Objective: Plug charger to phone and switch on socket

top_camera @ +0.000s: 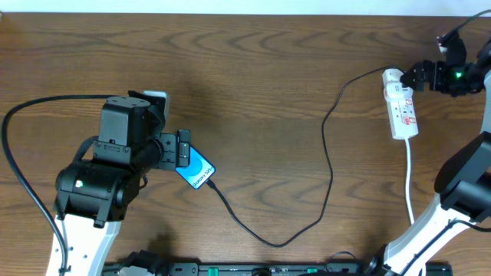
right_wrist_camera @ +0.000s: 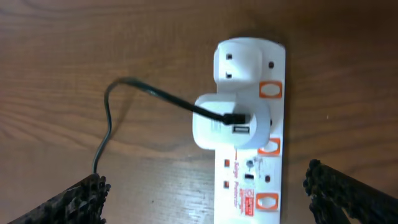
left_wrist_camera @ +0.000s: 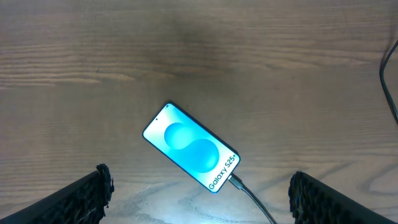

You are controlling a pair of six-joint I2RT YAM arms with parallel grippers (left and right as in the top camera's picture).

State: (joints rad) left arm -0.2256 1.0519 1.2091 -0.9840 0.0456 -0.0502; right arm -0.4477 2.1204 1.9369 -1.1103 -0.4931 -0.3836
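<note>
The phone (top_camera: 197, 172) (left_wrist_camera: 189, 146) lies slanted on the wooden table, its blue screen lit and facing up. The charger (top_camera: 326, 165), a thin black cable, has its plug tip (left_wrist_camera: 235, 181) in the phone's lower end. Its other end runs into a white adapter (right_wrist_camera: 227, 121) seated in the socket (top_camera: 403, 103) (right_wrist_camera: 249, 186), a white strip with orange-red switches. My left gripper (top_camera: 185, 148) (left_wrist_camera: 199, 190) hangs open above the phone's near end, holding nothing. At the socket's adapter end, my right gripper (top_camera: 414, 75) (right_wrist_camera: 205, 186) also stands open and empty, fingers either side of the strip.
The socket's white cord (top_camera: 409, 176) runs towards the front edge beside the right arm's base (top_camera: 460, 192). A thick dark robot cable (top_camera: 15, 153) loops at the left. A small white camera (top_camera: 156, 97) sits on the left arm's wrist.
</note>
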